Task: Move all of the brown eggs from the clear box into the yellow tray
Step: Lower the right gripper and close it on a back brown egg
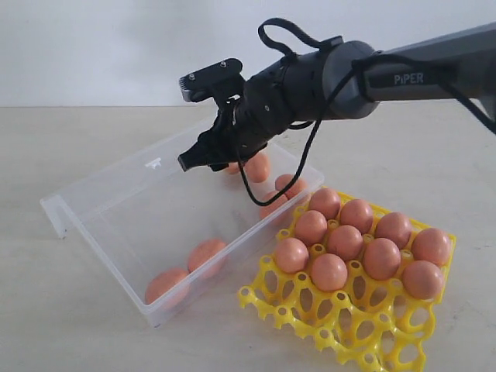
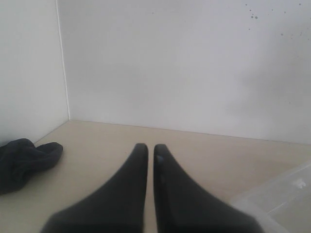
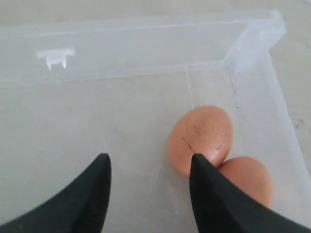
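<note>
Pale tabletop (image 1: pixel 62 325) — right gripper (image 3: pixel 149 160), jaws apart, over clear box (image 3: pixel 146 43) near eggs (image 3: pixel 199 136).

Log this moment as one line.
right gripper: open, empty, over box, next to egg | left gripper: shut, empty, off to the side | tray: partly filled | box: eggs left

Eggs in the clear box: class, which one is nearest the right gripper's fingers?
The dark-speckled egg, level with the tips of the fingers; its plain neighbour lies farther back beside one.
</note>
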Controlling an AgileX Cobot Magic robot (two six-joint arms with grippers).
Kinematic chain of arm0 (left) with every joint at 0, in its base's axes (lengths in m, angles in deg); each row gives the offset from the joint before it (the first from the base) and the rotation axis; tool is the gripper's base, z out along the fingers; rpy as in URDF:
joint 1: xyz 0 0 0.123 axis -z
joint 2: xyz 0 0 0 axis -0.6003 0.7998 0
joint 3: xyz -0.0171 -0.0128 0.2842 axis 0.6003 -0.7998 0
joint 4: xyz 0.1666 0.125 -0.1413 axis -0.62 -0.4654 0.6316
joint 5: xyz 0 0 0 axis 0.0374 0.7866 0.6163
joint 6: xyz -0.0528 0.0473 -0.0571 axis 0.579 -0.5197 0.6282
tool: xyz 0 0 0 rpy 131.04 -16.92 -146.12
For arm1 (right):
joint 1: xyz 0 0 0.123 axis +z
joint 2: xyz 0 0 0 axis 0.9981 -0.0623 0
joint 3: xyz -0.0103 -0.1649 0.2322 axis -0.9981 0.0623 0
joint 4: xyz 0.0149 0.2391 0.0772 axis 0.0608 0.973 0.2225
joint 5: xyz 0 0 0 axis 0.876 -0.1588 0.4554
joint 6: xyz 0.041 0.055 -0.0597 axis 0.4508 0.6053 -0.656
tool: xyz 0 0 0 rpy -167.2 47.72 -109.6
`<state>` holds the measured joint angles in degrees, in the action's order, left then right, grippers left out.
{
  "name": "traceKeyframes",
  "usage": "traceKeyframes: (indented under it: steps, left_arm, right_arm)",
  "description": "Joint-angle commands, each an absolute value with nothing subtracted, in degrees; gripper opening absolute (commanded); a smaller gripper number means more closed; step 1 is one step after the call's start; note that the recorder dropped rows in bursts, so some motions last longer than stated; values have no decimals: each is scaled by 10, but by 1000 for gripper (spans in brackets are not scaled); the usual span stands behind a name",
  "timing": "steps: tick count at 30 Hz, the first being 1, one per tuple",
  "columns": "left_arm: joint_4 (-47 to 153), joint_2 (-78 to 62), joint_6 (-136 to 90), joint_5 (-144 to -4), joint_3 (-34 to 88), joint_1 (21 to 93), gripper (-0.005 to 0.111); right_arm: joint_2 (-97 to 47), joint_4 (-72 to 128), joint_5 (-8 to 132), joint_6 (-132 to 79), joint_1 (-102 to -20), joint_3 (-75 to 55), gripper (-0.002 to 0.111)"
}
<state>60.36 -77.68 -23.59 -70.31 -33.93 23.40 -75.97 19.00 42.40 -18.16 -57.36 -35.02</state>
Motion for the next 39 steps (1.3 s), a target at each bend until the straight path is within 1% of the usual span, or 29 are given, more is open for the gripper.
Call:
traceKeyframes:
  steps: [1, 7, 11, 14, 17, 23, 35, 37, 38, 39]
  left_arm:
    - [604, -779, -237, -709, -337, 234, 4]
    - [604, -779, -237, -709, -337, 234, 4]
    - [604, -779, -237, -709, -337, 234, 4]
    - [604, -779, -237, -709, -337, 234, 4]
    - [604, -779, -237, -709, -337, 234, 4]
    - [604, -779, -237, -707, -337, 234, 4]
    - [604, -779, -237, -708, -337, 234, 4]
    - [604, -779, -237, -708, -337, 234, 4]
    - [604, -779, -237, -708, -337, 234, 4]
    - [604, -779, -237, -708, -337, 234, 4]
  right_arm:
    - [-773, 179, 442, -157, -574, -354, 43]
    - [-779, 155, 436, -155, -586, -354, 43]
    - [-791, 152, 428, -105, -633, -354, 43]
    - [-800, 155, 404, -109, -646, -354, 43]
    - [-799, 153, 395, -117, -646, -354, 43]
    - [-801, 153, 432, -127, -646, -354, 43]
    - [-851, 153, 452, -128, -646, -354, 43]
    - [-852, 153, 448, -128, -646, -354, 39]
    - [-852, 153, 442, -124, -646, -354, 27]
    - [-852, 154, 441, -123, -646, -354, 19]
